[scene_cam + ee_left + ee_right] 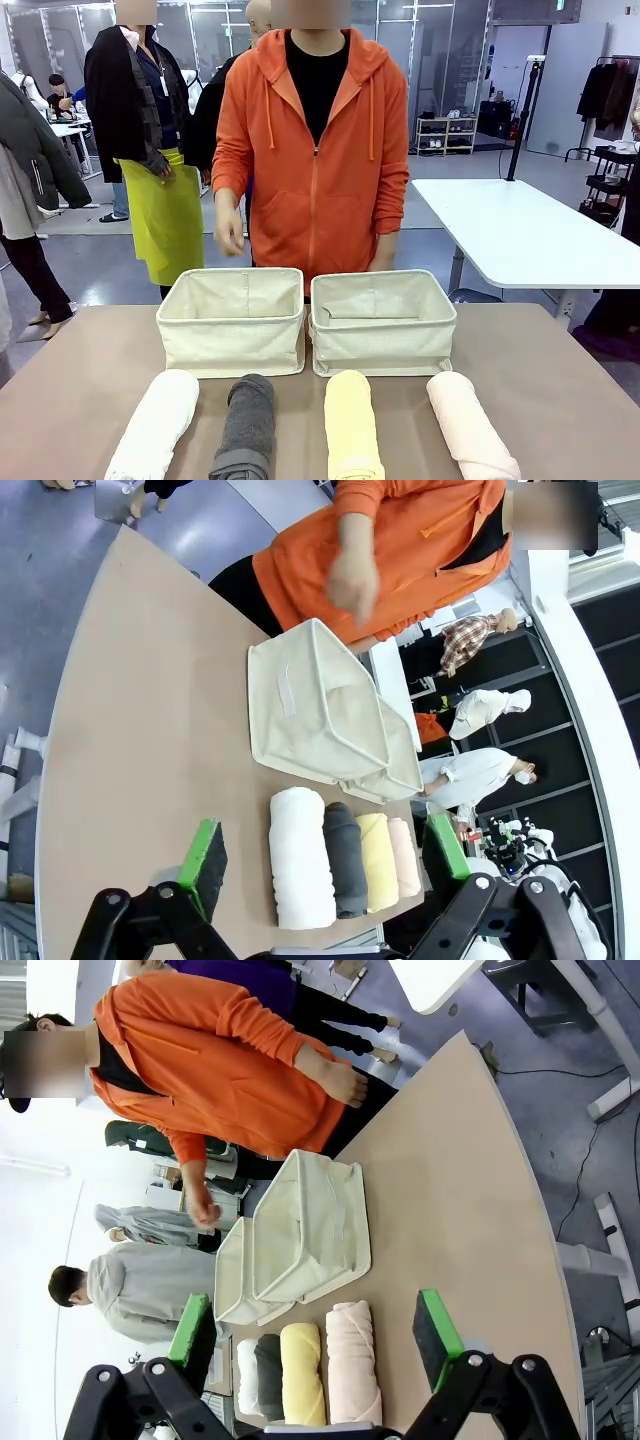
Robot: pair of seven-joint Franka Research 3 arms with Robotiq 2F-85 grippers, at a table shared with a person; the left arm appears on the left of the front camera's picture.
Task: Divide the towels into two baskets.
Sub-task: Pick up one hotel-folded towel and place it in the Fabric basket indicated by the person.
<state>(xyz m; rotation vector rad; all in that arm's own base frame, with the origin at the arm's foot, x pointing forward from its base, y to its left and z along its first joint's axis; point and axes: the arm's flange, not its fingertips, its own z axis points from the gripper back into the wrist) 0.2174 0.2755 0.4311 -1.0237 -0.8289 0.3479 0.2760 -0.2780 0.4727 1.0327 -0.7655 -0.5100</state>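
Here, four plush terry towel rolls (245, 420) lie before two boxy cream canvas baskets (232, 335) on the matte desk (560, 380); left hand (322, 848) and right hand (313, 1322) gape wide, empty.

Work surface: a tan, matt tabletop with a rounded edge (570, 390). At its far side a person in an orange zip-front hooded sweatshirt over a black shirt (320, 160) stands facing the table. Behind, to the left, is a second person in a black jacket and a yellow-green apron or skirt (165, 215). At the left edge is a third figure in a dark grey padded coat (35, 150). To the right, well apart, stands a white rectangular table on pale legs (520, 235). Beyond it are a low metal shelf rack (445, 133), contents too small to identify, and a rail of dark hanging garments (610, 95). Floor: grey, glossy (100, 265).
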